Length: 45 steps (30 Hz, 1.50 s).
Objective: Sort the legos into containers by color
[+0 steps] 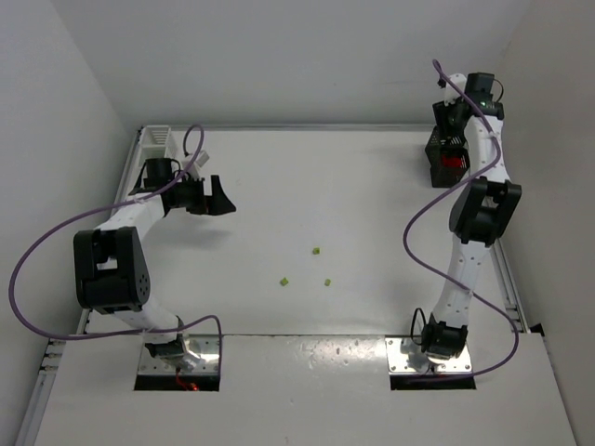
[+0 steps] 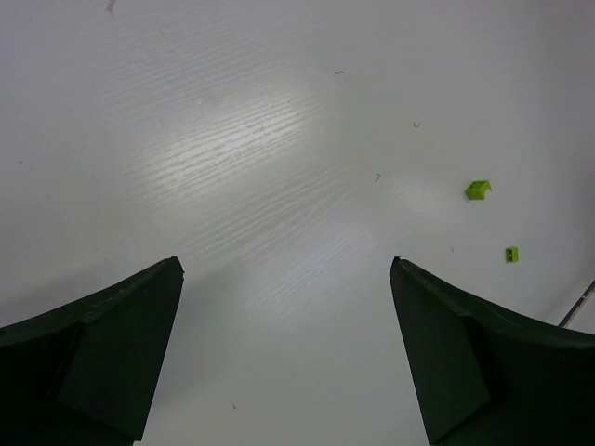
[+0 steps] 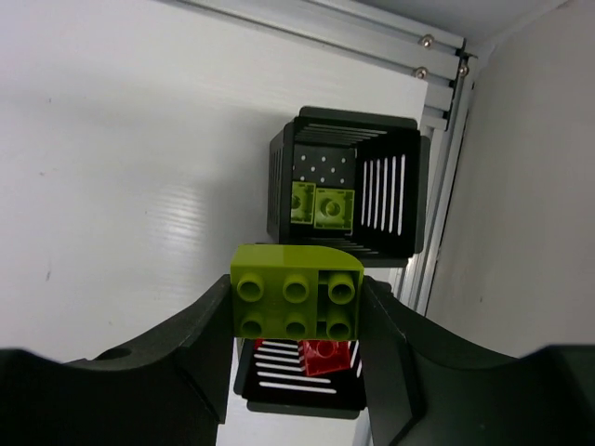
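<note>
Three loose lime legos (image 1: 316,250) lie mid-bench, well apart from the far black bin (image 3: 409,200), toward the near left of it. The left end effector (image 2: 285,265) hovers over the pale, faintly grained bench (image 1: 307,186) with its dark fingers spread wide and nothing between them. Over by that bin, the right end effector (image 3: 297,302) is pinching a glossy lime brick (image 3: 297,290), six round studs showing and one upper corner rounded. Just this side of the far black bin sits a near black bin (image 3: 279,383), slatted too, with a red brick (image 3: 325,355) inside. The far black bin holds two lime bricks (image 3: 321,206) on its perforated floor. Across the bench from it stands the white bin (image 1: 156,139).
</note>
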Each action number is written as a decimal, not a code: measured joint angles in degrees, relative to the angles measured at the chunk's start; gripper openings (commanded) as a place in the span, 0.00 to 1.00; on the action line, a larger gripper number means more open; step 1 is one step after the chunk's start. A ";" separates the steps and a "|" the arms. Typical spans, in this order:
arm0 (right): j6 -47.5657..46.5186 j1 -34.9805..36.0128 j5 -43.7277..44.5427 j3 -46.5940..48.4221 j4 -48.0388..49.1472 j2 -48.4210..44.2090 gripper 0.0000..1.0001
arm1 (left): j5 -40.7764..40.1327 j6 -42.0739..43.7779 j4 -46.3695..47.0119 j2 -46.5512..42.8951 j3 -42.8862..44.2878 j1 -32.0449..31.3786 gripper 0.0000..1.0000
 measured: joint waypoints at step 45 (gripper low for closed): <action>-2.80 6.10 -11.58 -38.34 15.56 -32.89 0.43 | -2.38 -0.52 1.31 2.21 -0.74 -1.77 1.00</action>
